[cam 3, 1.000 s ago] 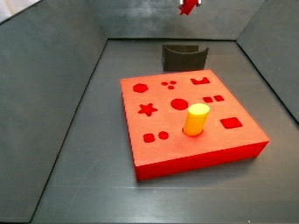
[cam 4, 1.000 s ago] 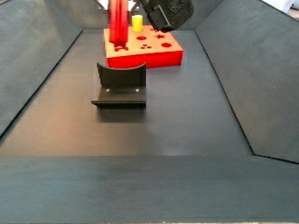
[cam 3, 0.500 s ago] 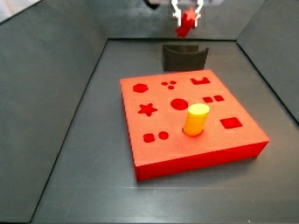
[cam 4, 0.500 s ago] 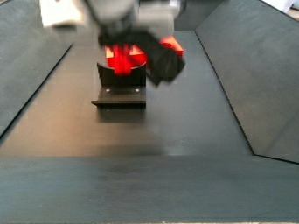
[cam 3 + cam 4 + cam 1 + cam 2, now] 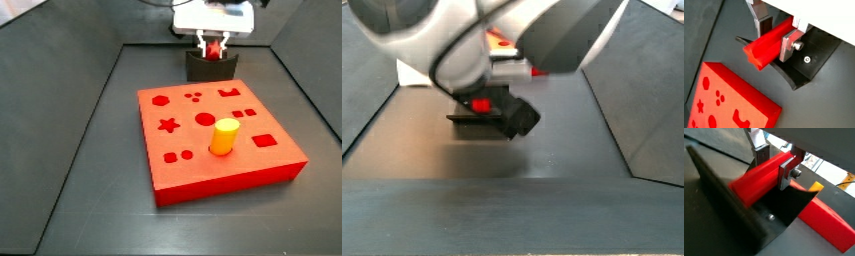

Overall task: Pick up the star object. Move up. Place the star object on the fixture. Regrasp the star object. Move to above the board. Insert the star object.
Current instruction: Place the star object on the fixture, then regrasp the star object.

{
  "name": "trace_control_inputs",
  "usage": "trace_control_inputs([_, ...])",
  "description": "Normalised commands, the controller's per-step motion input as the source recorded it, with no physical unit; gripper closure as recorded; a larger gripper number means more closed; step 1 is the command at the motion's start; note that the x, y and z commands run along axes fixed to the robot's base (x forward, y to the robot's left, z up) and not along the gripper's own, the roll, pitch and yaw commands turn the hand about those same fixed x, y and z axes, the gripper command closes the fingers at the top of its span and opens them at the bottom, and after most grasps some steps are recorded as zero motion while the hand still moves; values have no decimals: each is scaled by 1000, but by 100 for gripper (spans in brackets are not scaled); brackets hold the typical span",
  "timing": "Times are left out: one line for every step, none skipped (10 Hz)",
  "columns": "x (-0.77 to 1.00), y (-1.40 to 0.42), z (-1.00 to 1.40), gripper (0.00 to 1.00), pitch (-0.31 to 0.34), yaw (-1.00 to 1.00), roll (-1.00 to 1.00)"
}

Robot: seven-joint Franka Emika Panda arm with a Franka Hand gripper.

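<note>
Here the gripper [image 5: 776,31] is down at the fixture [image 5: 803,70], its two silver finger plates pinching the star object [image 5: 769,44] between them. In both wrist views the red peg lies lengthwise between the fingers [image 5: 787,169], one plate on each side of it, and its ends stick out past the plates toward the uprights of the dark bracket. Whether the peg already rests on the fixture or hangs just over it cannot be told from these views.

In a side view the gripper [image 5: 213,42] sits at the upper centre of the frame, directly over the fixture [image 5: 211,68], with a sliver of the star object [image 5: 213,45] showing red between the fingers. The board [image 5: 214,140] fills the middle of that frame, just in front of the fixture, with its shaped holes on top. A yellow cylinder [image 5: 223,137] stands upright in the board, right of centre, and the star-shaped hole [image 5: 168,125] lies open to its left.

In a side view from the opposite end, the arm blocks most of the upper frame; a red spot of the star object [image 5: 480,104] shows at the fixture [image 5: 476,121], left of centre. A strip of the board [image 5: 505,42] shows behind the arm.
</note>
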Motion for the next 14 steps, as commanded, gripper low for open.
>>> trace_control_inputs([83,57,-234,100,-68,-132,-147])
trace_control_inputs([54,48,-179,100,-79,-92,-122])
trace_control_inputs([55,41,-176,100,-81,-62,-118])
trace_control_inputs([56,38,-174,100,-80,-41,-118])
trace_control_inputs([0,0,0,0,0,0,0])
trace_control_inputs([0,0,1000,0,-8,67,-23])
trace_control_inputs([-6,1,1000,0,-4,67,-22])
trace_control_inputs([-26,4,1000,0,9,65,-14])
trace_control_inputs([-34,4,1000,0,18,58,-1])
trace_control_inputs([-42,4,1000,0,37,47,9])
trace_control_inputs([-42,8,905,0,53,33,11])
trace_control_inputs([-38,7,778,0,62,26,13])
trace_control_inputs([-27,9,463,0,81,6,24])
trace_control_inputs([-24,9,273,0,89,-8,31])
